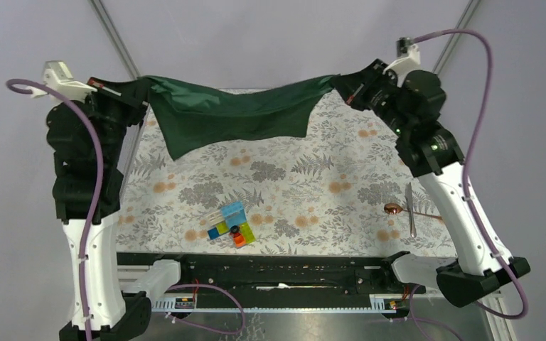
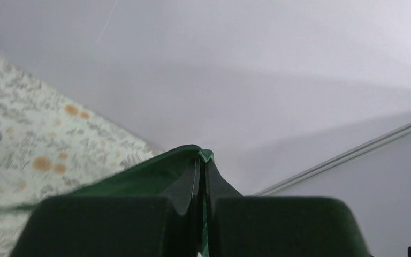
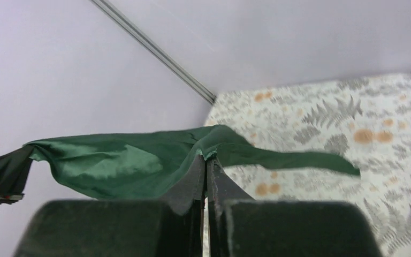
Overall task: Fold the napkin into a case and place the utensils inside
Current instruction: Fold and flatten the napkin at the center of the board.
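We find the left gripper point(image 1: 141, 91) and right gripper point(image 1: 339, 84) each pinched tight on a napkin point(image 1: 234, 114) corner. The cloth is stretched aloft over the table's point(image 1: 291, 192) far edge, its lower hem hanging free.

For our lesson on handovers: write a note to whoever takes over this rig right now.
Left gripper: shut on one corner of the dark green satin napkin.
Right gripper: shut on another corner; the cloth hangs between them above the floral table covering.
Copper-coloured spoon and thin silver utensil lie by the right arm.
Done: no case yet.
Left: fold the case, insert utensils.
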You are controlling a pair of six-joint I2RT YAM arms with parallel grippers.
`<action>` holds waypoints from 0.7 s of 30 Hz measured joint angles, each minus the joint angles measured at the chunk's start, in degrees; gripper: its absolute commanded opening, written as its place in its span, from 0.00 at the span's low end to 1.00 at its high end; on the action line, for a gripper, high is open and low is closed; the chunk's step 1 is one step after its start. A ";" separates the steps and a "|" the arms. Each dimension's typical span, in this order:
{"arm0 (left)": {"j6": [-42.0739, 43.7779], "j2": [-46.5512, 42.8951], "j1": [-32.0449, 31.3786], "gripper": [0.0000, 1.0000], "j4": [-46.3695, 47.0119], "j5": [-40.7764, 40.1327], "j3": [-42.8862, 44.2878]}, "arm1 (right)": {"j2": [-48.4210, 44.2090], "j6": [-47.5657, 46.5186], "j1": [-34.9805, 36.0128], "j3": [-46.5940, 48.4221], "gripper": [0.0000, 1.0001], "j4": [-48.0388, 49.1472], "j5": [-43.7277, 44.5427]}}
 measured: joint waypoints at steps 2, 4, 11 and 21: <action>0.17 -0.35 0.00 0.00 1.33 -0.22 1.66 | -1.18 0.37 0.00 1.90 0.00 0.70 0.48; 0.17 0.35 0.00 0.00 2.86 -0.94 2.82 | -1.42 0.79 0.00 3.32 0.00 1.62 1.33; 0.66 13.49 0.07 0.00 7.80 -3.67 5.29 | 8.46 0.79 0.00 10.54 0.00 3.98 8.70; 2.14 47.52 2.38 0.00 15.04 -2.25 6.51 | 38.32 -0.31 -4.28 16.39 0.00 7.04 11.17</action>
